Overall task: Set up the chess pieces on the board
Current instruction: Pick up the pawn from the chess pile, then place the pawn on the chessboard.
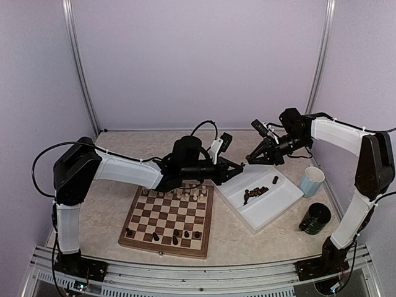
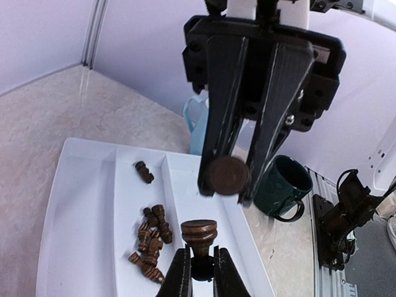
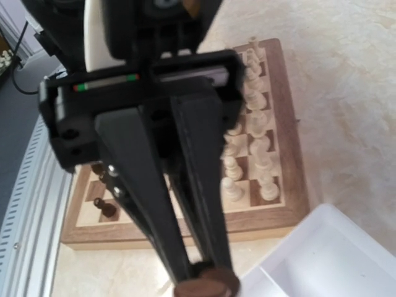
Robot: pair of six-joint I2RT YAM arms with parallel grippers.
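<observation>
The left jaws are clenched on a dark chess piece (image 2: 198,234), gripped by its stem with its round base uppermost. The right jaws face them close by, clenched on another dark piece (image 2: 227,176) whose flat base points toward the left wrist camera. Both pairs of jaws hang well above the far corner of a white divided tray (image 1: 272,207). A small heap of loose dark pieces (image 1: 254,193) lies in the tray, with one more lying apart from it.

To the left of the tray is the wooden chessboard (image 1: 164,218). The cream pieces (image 1: 176,195) stand in its two far rows and look fully set. Only a handful of dark pieces (image 1: 176,235) stand along the near rows, so most of the dark side is left to place.

Everything rests on a pale, marbled table (image 1: 99,210). A light blue cup (image 1: 312,181) and a dark green mug (image 1: 317,218) stand right of the tray. Plain lavender-white walls (image 1: 198,62) with metal corner posts (image 1: 80,68) enclose the space.
</observation>
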